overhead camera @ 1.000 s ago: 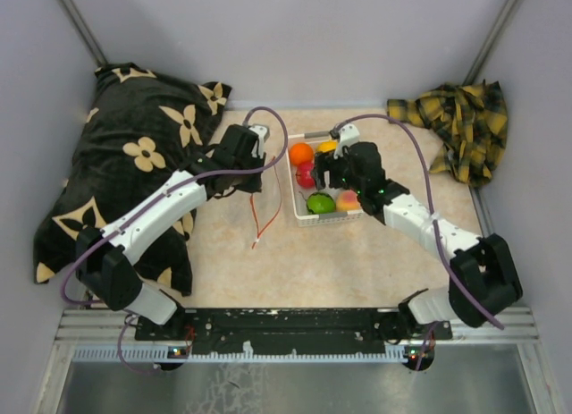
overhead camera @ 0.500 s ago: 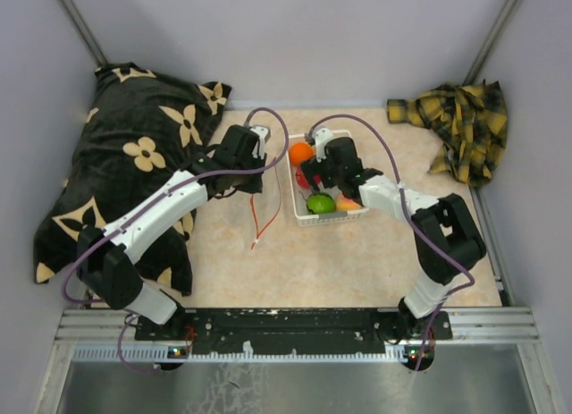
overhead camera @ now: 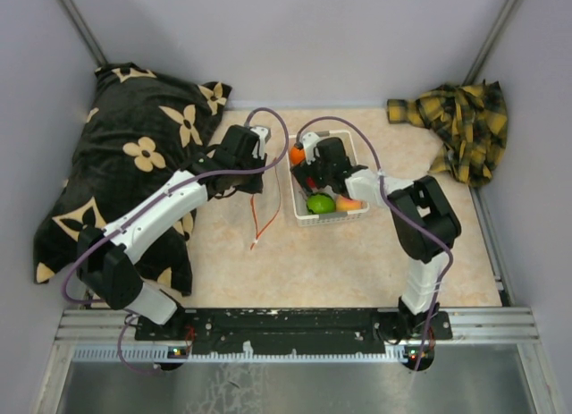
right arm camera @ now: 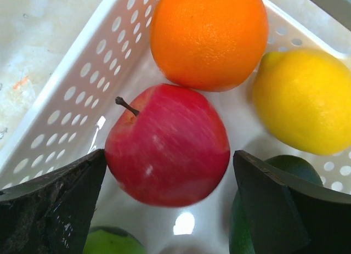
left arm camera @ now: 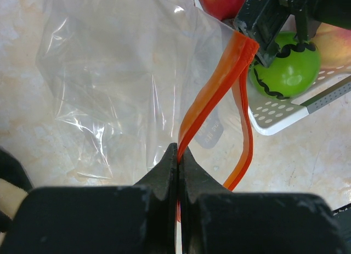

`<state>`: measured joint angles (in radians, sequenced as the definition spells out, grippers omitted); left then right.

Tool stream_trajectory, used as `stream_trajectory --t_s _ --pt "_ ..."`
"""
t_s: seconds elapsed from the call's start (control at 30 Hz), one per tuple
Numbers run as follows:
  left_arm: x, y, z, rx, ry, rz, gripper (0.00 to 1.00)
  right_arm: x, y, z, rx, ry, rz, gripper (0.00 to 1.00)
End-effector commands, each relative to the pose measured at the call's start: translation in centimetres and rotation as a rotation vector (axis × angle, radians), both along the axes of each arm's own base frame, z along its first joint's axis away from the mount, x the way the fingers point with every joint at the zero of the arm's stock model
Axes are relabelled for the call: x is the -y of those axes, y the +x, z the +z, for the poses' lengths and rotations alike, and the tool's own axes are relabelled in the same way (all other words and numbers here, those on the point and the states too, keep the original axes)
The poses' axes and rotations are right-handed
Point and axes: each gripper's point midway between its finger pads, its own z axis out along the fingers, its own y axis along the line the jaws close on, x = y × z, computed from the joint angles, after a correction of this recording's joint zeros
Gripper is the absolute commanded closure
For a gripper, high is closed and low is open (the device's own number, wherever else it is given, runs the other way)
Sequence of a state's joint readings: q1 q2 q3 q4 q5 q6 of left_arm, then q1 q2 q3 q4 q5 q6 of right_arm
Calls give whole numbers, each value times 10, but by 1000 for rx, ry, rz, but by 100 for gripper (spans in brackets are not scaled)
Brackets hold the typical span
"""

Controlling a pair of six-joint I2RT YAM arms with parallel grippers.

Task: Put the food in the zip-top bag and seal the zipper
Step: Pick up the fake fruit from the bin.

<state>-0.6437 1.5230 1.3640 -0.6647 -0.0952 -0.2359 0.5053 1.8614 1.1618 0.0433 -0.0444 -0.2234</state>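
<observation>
Right wrist view: red apple (right arm camera: pixel 167 144) centre frame, squarely between spread fingers of right gripper (right arm camera: pixel 169 158), inside white basket (right arm camera: pixel 71 89); left gripper (left arm camera: pixel 178 158) clamped on zipper (left arm camera: pixel 216 89), zip-top bag (left arm camera: pixel 104 73) just left of basket.

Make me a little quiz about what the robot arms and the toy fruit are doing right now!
1. True or false: the left gripper is shut on the bag's red-orange zipper.
2. Which fruit sits between the open jaws of the right gripper? A orange, B apple, C lemon.
3. Fill in: the apple lies in a white ____.
Key: 1 true; 2 B; 3 basket.
</observation>
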Motion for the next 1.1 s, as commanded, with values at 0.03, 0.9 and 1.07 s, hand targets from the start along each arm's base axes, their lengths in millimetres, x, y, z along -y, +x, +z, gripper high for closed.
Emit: stream_trajectory --t_s 0.03,0.9,1.07 --pt "4 1 -4 -6 -14 -3 100 -10 30 19 95 23 6 1" --pt "7 1 -5 -16 -20 -11 100 -24 -82 166 330 379 277 29" --pt "8 1 -4 -16 -25 -15 100 -50 -123 184 357 458 418 30"
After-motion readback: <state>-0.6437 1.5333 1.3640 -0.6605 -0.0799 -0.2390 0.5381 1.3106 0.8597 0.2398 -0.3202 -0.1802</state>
